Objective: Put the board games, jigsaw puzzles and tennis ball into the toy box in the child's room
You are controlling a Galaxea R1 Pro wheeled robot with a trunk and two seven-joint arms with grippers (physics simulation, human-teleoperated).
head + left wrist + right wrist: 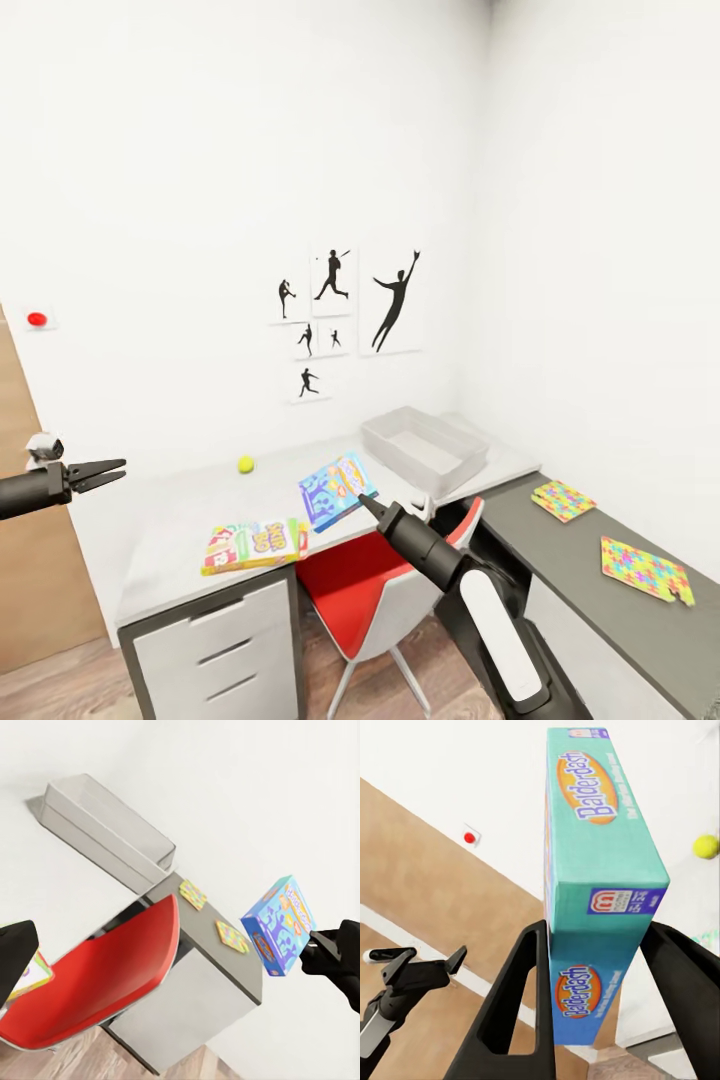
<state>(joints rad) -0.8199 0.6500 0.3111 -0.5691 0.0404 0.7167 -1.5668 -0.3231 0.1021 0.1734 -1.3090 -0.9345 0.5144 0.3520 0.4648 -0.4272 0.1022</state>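
My right gripper (366,502) is shut on a blue board game (337,490), held tilted in the air over the front of the table (170,540). In the right wrist view the box (600,832) stands between both fingers (521,975). The empty toy box (425,447) sits on the table's back right corner. A tennis ball (246,464) lies near the wall, and a second board game (255,545) lies at the table's front edge. Two jigsaw puzzles (563,499) (645,570) rest on the dark lower section. My left gripper (112,470) hangs open and empty off the table's left end.
A red chair (370,590) is tucked under the table right below my right arm. White drawers (215,650) sit under the table's left end. A wooden door (30,560) stands at far left, with a red button (38,318) on the wall above it.
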